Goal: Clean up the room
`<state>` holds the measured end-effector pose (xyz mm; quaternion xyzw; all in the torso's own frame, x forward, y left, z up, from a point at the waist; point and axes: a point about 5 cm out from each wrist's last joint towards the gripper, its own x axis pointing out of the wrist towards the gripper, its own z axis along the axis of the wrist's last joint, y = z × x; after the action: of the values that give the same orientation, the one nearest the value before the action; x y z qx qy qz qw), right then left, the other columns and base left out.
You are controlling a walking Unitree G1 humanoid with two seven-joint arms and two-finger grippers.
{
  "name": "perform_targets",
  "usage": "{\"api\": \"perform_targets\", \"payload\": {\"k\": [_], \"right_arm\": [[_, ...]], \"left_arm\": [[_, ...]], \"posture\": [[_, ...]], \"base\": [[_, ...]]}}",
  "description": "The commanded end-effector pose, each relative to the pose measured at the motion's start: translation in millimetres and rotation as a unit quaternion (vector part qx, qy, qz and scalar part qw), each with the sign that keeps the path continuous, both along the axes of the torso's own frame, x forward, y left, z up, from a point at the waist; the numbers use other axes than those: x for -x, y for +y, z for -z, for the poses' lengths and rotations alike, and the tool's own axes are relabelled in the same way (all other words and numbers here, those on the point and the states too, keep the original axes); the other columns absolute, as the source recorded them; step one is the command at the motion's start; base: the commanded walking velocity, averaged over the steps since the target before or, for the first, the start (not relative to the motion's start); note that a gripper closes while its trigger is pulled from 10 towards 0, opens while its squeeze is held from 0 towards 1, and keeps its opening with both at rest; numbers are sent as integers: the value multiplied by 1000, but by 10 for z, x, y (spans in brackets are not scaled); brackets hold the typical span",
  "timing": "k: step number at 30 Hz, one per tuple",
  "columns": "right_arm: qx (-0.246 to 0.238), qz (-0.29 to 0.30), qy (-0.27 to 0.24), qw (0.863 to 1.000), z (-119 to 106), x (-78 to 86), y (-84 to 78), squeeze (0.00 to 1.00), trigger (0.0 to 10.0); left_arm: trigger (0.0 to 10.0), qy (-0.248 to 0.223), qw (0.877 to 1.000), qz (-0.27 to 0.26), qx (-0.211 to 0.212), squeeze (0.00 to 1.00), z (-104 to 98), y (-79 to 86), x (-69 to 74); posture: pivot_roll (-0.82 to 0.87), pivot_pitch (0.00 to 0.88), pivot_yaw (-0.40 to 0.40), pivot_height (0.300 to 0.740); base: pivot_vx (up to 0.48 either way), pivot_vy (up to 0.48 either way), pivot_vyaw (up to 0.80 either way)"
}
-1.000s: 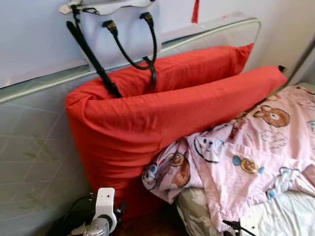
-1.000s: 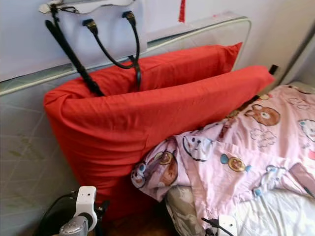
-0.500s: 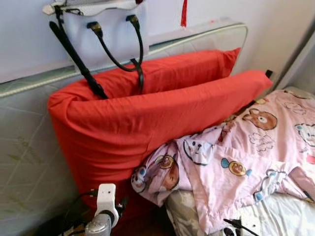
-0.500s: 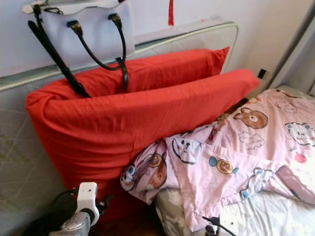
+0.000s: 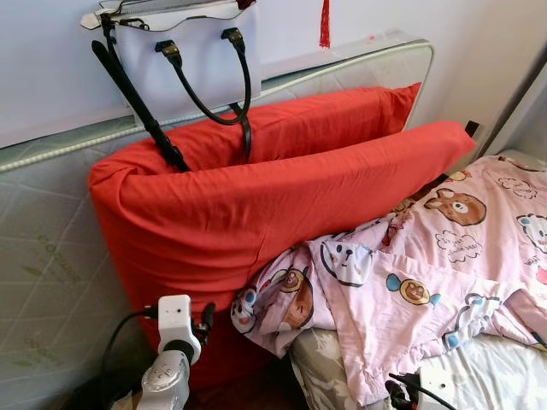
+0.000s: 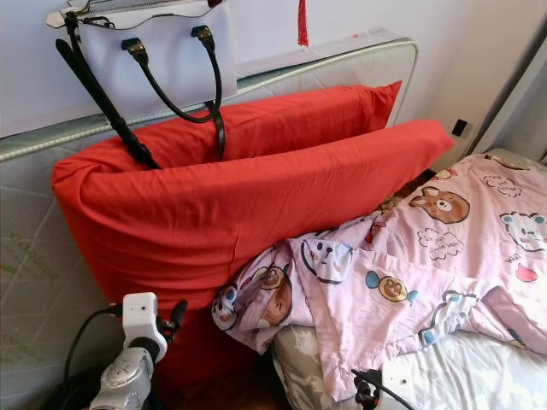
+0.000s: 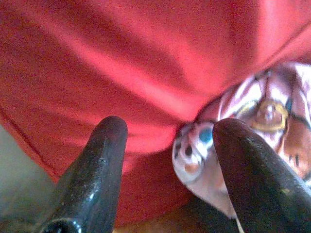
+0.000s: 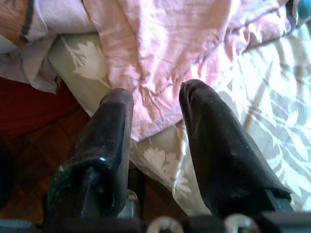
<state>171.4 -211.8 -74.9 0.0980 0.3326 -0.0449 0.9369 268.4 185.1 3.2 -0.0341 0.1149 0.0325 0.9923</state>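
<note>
Both claws, left claw [image 7: 167, 145] and right claw [image 8: 155, 104], hung spread and empty, so a careless reach might snag the pink quilt [image 5: 427, 273] off the bed [image 5: 504, 376].

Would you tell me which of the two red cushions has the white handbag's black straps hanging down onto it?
The rear red cushion, the one against the upright mattress. The white handbag drapes its straps over its top edge; the front red cushion only touches the pink cartoon blanket.
</note>
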Motion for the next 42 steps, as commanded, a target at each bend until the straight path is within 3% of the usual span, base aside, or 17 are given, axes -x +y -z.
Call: {"api": "perform_targets", "payload": {"k": [1, 2, 3, 5, 17, 22, 28, 39, 42], "right_arm": [[7, -10, -83, 996, -223, -369, 59, 0, 10000], [16, -32, -196, 980, -622, -873, 195, 0, 10000], [19, -36, -231, 972, -760, -1003, 237, 0, 10000], [22, -36, -255, 966, -846, -1059, 260, 0, 10000], [35, -21, -280, 959, -847, -924, 284, 0, 10000], [46, -10, -262, 964, -807, -864, 266, 0, 10000], [49, -17, -245, 968, -764, -844, 295, 0, 10000], [46, -23, -232, 971, -755, -840, 337, 0, 10000], [48, -28, -231, 971, -754, -839, 348, 0, 10000]], "left_arm": [[10000, -14, 1000, 4, -3, 0, -38, -17, -3], [10000, -27, 1000, 3, -5, 0, -81, -8, -10], [10000, -33, 999, 4, -6, 0, -102, -4, -14], [10000, -43, 999, 7, -9, 0, -141, -3, -21], [10000, -69, 997, 16, -17, 0, -268, -4, 9], [10000, -67, 997, 19, -19, 0, -281, 0, 23], [10000, -62, 998, 19, -18, 0, -286, 1, 21], [10000, -57, 998, 18, -17, 0, -296, -7, 21], [10000, -56, 998, 18, -15, 0, -293, -14, 23]], "posture": [[-40, 0, -39, 740], [-41, 0, -37, 740], [-44, 0, -34, 740], [-46, 0, -31, 740], [-54, 0, -24, 740], [-52, 0, -23, 740], [-52, 0, -27, 700], [-50, 0, -34, 695], [-50, 0, -35, 671]], "base": [[0, 0, 0], [0, 0, 0], [0, 0, 0], [0, 0, 0], [0, 0, 0], [0, 0, 0], [0, 0, 0], [0, 0, 0], [0, 0, 0]]}}
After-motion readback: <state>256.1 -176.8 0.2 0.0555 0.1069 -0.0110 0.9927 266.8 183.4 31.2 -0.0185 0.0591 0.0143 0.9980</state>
